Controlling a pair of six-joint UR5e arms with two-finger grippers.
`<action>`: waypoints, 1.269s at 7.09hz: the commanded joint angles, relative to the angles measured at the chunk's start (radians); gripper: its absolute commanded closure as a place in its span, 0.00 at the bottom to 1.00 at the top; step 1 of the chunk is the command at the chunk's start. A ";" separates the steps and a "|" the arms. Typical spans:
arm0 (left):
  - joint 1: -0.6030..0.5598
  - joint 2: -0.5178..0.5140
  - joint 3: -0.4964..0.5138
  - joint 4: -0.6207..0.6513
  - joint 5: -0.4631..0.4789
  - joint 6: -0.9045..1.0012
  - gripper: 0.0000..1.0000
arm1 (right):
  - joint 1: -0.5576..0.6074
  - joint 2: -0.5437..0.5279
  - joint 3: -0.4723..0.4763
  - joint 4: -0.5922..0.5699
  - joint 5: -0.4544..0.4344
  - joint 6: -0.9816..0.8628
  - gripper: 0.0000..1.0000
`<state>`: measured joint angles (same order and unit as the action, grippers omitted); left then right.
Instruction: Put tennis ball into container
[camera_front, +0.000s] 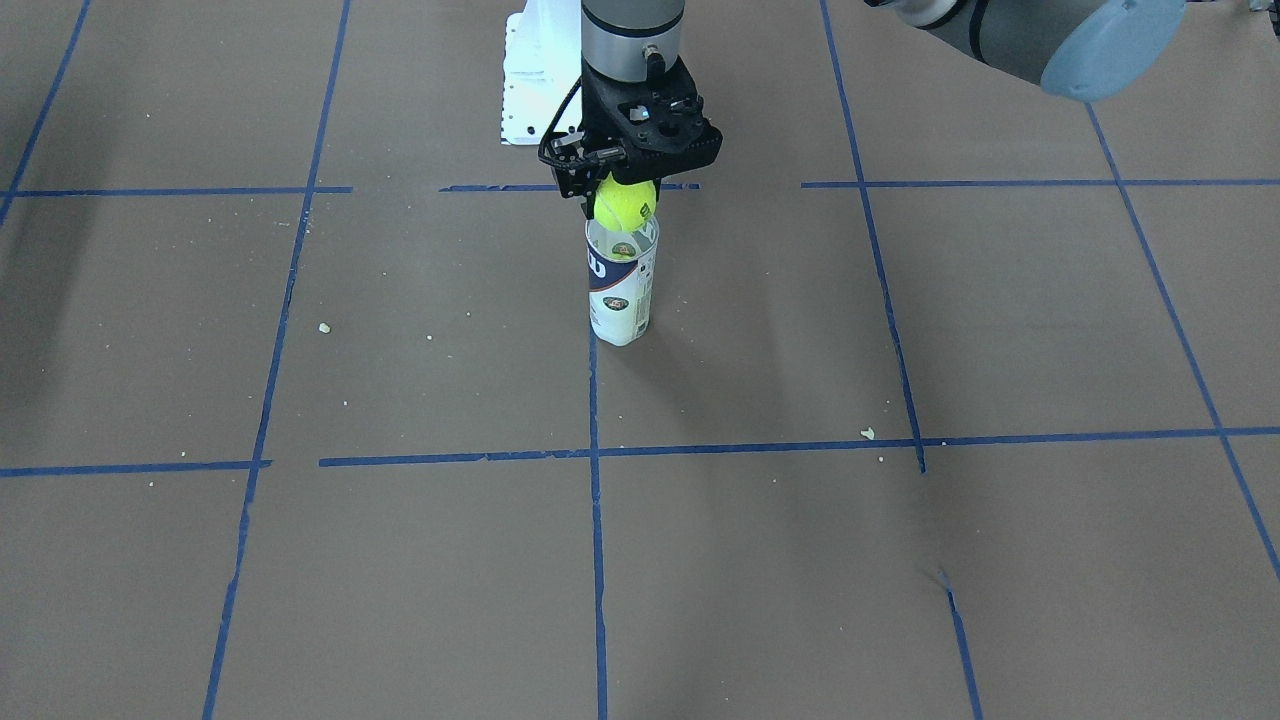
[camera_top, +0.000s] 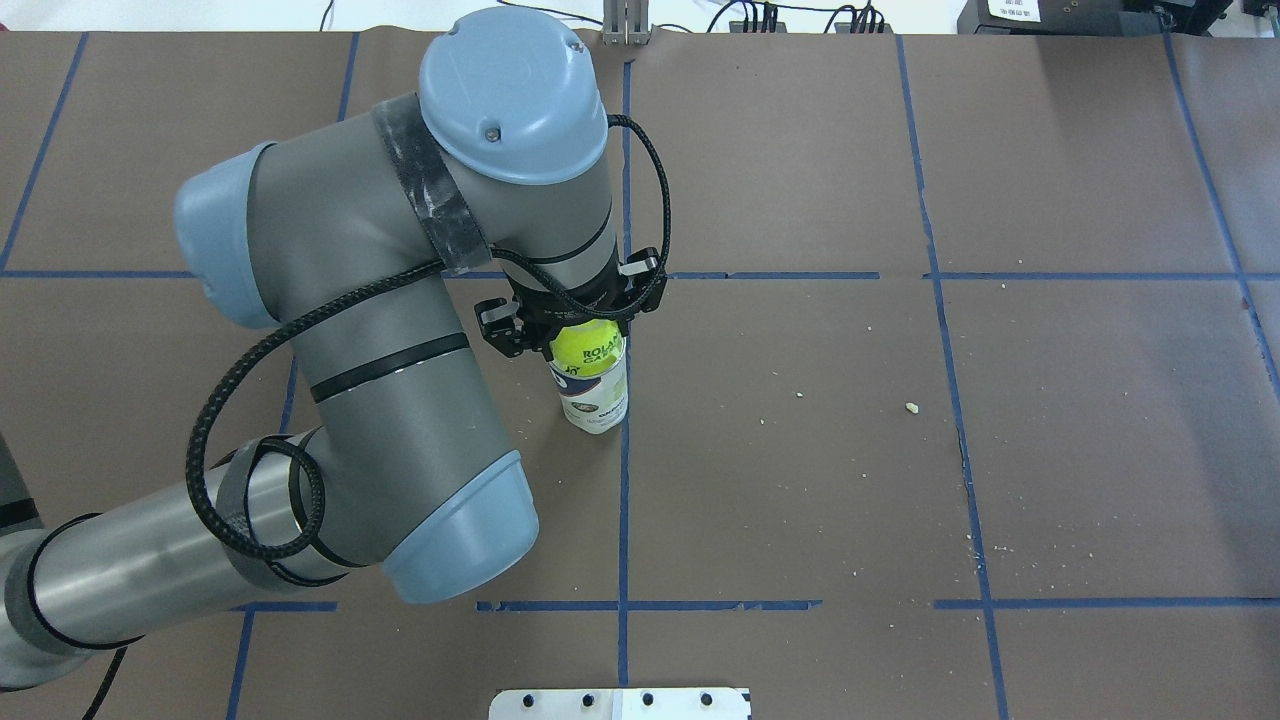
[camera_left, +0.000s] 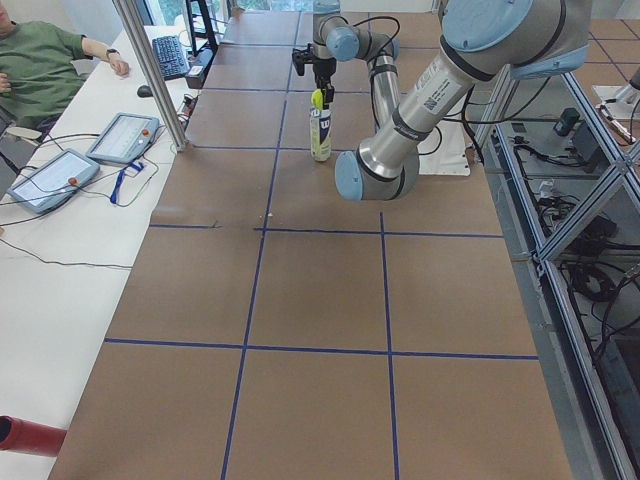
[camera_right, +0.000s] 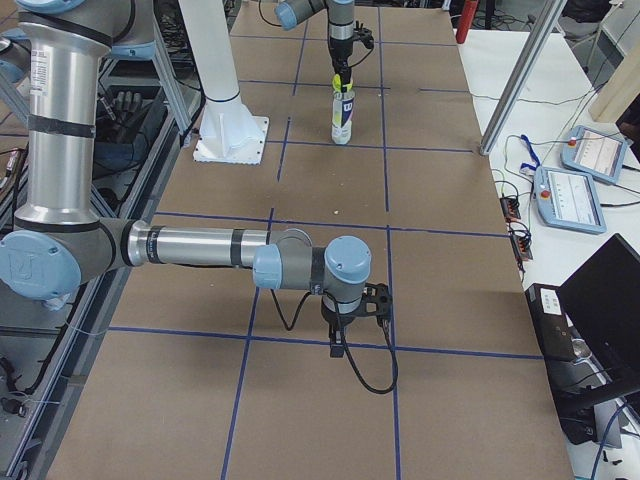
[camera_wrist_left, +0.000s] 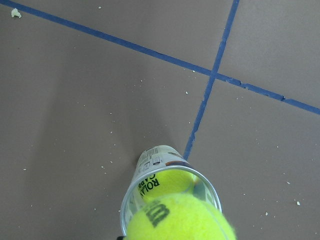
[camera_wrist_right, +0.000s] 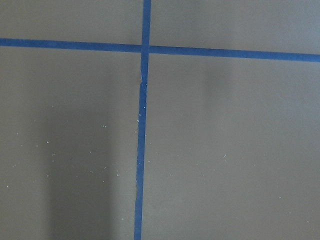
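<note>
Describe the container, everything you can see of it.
The container is a clear plastic tube with a silvery rim and a white and navy label. It stands upright and open on the table, at a blue tape line. The ball, held by the left gripper, hangs at its mouth; contact with the rim cannot be told.

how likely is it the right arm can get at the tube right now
Probably not. The left pincer holds the ball right over the tube, blocking its mouth, and the right arm is far down the table; only the tube's side is free.
</note>
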<state>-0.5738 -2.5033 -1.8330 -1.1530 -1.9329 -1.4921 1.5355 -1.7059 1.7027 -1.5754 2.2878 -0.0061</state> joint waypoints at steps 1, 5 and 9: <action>0.000 0.000 -0.005 -0.005 -0.001 0.009 0.00 | 0.000 0.000 0.000 0.000 -0.001 0.000 0.00; -0.096 0.162 -0.164 -0.031 -0.011 0.299 0.00 | 0.000 -0.001 0.000 0.000 -0.001 0.000 0.00; -0.535 0.507 -0.123 -0.200 -0.214 1.054 0.00 | 0.000 -0.001 0.000 0.000 -0.001 0.000 0.00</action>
<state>-0.9462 -2.1199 -1.9849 -1.3015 -2.0645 -0.7176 1.5355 -1.7067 1.7027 -1.5754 2.2872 -0.0061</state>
